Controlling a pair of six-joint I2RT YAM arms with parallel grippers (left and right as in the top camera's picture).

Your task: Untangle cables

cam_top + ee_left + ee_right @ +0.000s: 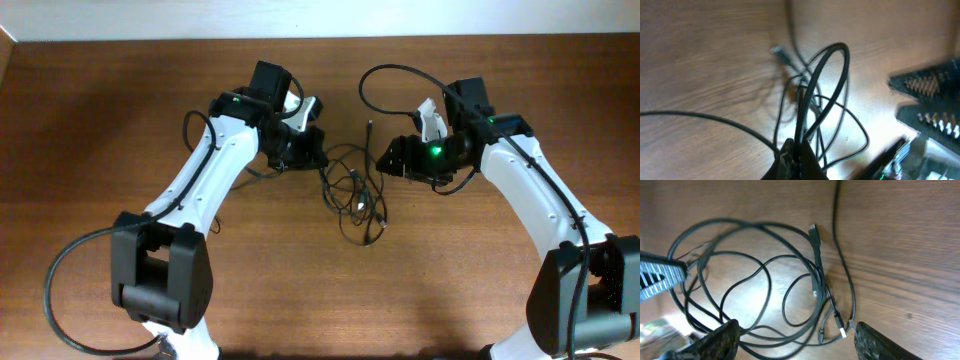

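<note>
The cables (352, 190) are thin black cords hanging in a tangle from my left gripper, above the wooden table between the two arms. My left gripper (305, 155) is at the tangle's left edge. In the left wrist view it (800, 152) is shut on a black cable loop (810, 90) that rises from the jaws. My right gripper (385, 160) is at the tangle's right edge. In the right wrist view its fingers (797, 340) are open wide over the coils (817, 265), with a silver-tipped plug (841, 328) between them.
The brown wooden table (100, 120) spreads below the tangle. Thicker black arm wires arc above the right arm (385, 75) and beside the left base (60, 270). The other arm's gripper shows in each wrist view (930, 90) (655, 275).
</note>
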